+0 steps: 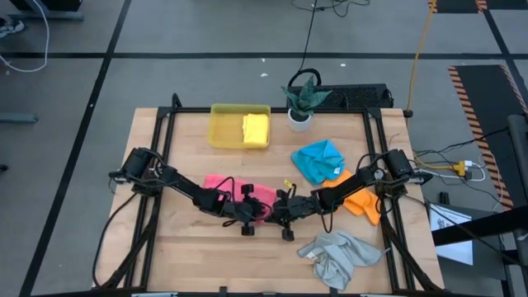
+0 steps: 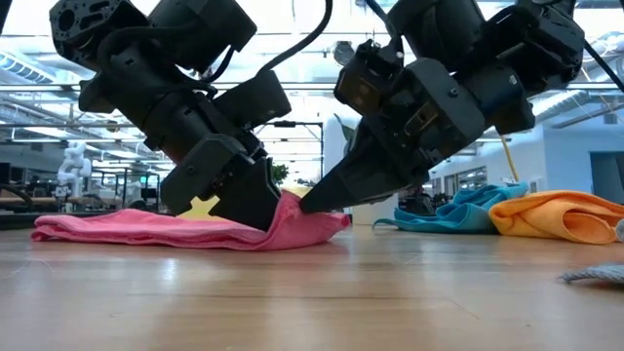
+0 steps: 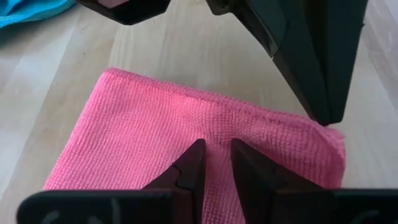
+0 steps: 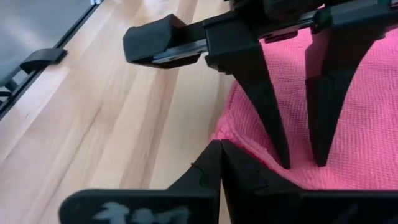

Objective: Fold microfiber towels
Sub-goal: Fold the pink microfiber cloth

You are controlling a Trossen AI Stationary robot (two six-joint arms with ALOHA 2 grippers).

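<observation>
High view first, and the biggest thing is the wooden surface (image 1: 190, 256), framed by the black rails the two arms are mounted on. Both arms reach inward and meet near the middle, low over the pink towel (image 1: 239, 191), which lies flat between them. To my eye that is the cloth in hand, with both arms bent to one edge of it so they can work it together.

Around it the other cloths wait. The yellow towel (image 1: 256, 129) sits folded in the yellow tray (image 1: 223, 124) at the back, which looks like where finished ones go. The blue towel (image 1: 318, 160) and orange towel (image 1: 363, 200) lie crumpled and touching on the right, under the right arm. The grey towel (image 1: 340, 256) is bunched near the front edge, apart from the rest. A small potted plant (image 1: 301, 106) stands behind, just beside the tray.

Down at table height, the left gripper (image 2: 261, 216) presses into the pink cloth's near end. Its jaws stand narrow with a slim gap, tips planted on the fabric, probably pinning it; I see no fold pinched between them. The right gripper (image 2: 310, 201) has its jaws fully closed to a point, touching the raised lip of the cloth beside the left one, perhaps nudging the edge over.
</observation>
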